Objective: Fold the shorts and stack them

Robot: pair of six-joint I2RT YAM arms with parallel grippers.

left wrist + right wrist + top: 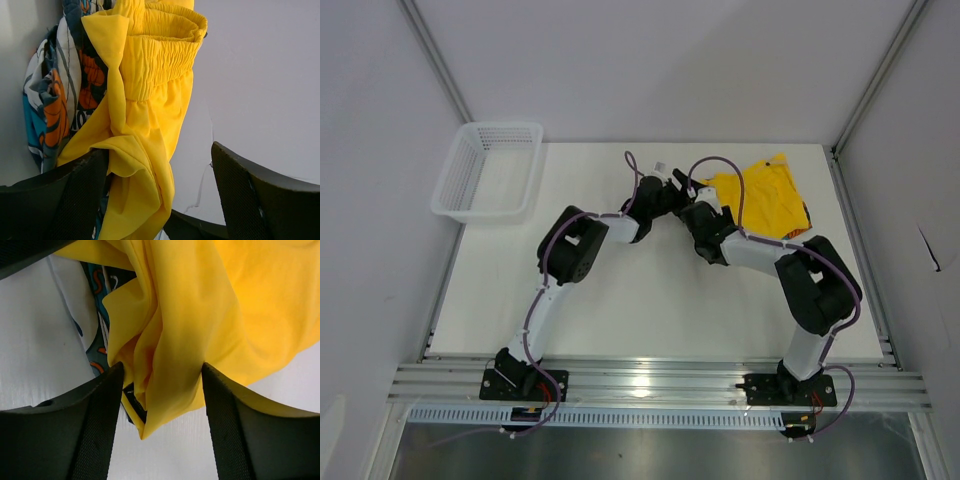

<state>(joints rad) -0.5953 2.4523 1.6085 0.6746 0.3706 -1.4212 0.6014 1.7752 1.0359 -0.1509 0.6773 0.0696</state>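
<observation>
The yellow shorts [765, 195] lie bunched at the table's back right, and both grippers meet at their left edge. In the left wrist view the elastic waistband of the yellow shorts [150, 100] points up. The printed shorts [55, 105] lie under them at the left. My left gripper [157, 150] is open, with a yellow fold lying against its left finger. My right gripper [161, 367] stands open astride a fold of the yellow shorts [210, 315]. That fold brushes both fingertips. A strip of the printed shorts [97, 335] shows beneath.
A white mesh basket [480, 212] sits at the table's back left corner. Grey walls and aluminium frame posts close in the table on three sides. Bare white tabletop [650, 300] lies between the arms' bases and the shorts.
</observation>
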